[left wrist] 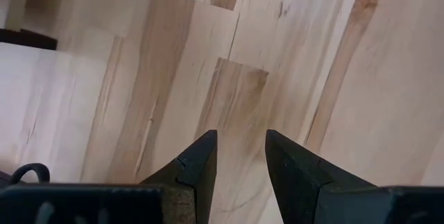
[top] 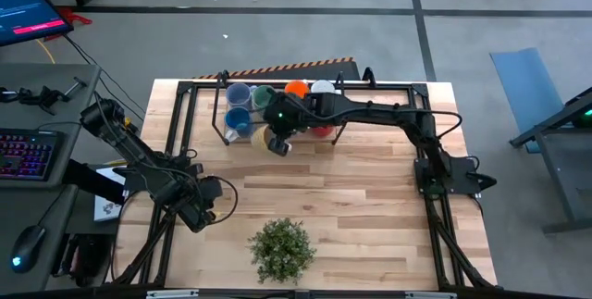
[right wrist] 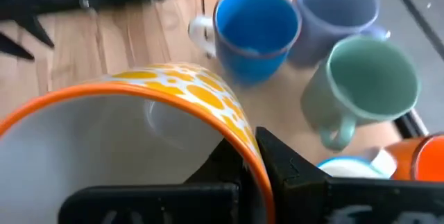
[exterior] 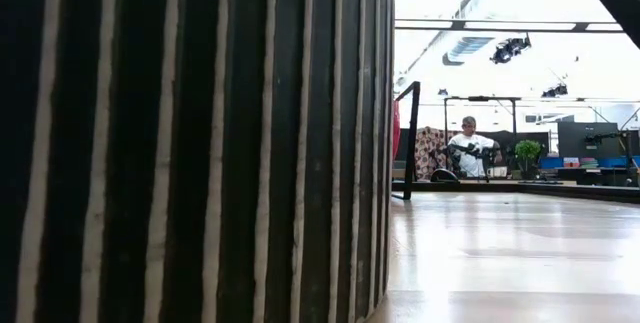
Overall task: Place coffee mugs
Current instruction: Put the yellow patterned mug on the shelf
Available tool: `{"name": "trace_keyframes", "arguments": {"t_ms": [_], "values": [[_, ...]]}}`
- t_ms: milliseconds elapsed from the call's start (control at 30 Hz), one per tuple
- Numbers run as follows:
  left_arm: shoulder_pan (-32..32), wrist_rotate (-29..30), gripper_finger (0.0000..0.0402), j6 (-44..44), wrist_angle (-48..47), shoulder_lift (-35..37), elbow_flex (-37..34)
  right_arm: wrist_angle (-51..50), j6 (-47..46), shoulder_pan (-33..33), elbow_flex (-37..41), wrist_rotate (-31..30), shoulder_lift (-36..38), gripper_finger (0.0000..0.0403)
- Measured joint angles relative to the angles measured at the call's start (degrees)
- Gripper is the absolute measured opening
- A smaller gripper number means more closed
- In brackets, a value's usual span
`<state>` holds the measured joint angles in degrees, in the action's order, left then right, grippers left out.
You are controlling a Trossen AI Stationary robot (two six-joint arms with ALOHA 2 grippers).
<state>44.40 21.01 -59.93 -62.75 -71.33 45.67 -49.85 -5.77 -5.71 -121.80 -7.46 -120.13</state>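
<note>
My right gripper (top: 278,132) reaches over the far middle of the table and is shut on a white mug with yellow spots and an orange rim (right wrist: 139,120), which also shows in the high view (top: 277,143). Beside it stand a blue mug (right wrist: 255,33), a grey-blue mug (right wrist: 336,12), a green mug (right wrist: 361,78) and an orange mug (right wrist: 424,158). The high view also shows a white mug (top: 322,86) and a red mug (top: 322,131). My left gripper (left wrist: 241,144) is open and empty above bare wood at the near left (top: 208,211). My right gripper pinches the spotted mug's rim (right wrist: 251,156), one finger (right wrist: 232,158) inside the mug and the other (right wrist: 288,165) outside its wall. The fingers come from above, pointing down. The mug is tilted. I cannot tell whether its base is on the table.
A leafy potted plant (top: 282,248) stands at the near middle. A black frame rail (top: 277,84) runs along the far edge behind the mugs. A dark ribbed surface (exterior: 190,143) fills most of the low view. A person (exterior: 470,148) sits far behind the table.
</note>
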Motion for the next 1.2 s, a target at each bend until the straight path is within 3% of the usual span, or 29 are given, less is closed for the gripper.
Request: {"name": "trace_keyframes", "arguments": {"t_ms": [633, 1200], "values": [[-0.2, 0.9, 0.0113, 0.0, 0.2, 0.0, 0.0, 14.3, -7.8, 5.5, 22.8, 0.6, 0.0, 0.0], [-0.2, 0.9, 0.0113, -0.1, 2.0, 0.0, 0.0, 13.0, -9.3, 5.1, 25.3, 0.7, 0.0, 0.0]]}}
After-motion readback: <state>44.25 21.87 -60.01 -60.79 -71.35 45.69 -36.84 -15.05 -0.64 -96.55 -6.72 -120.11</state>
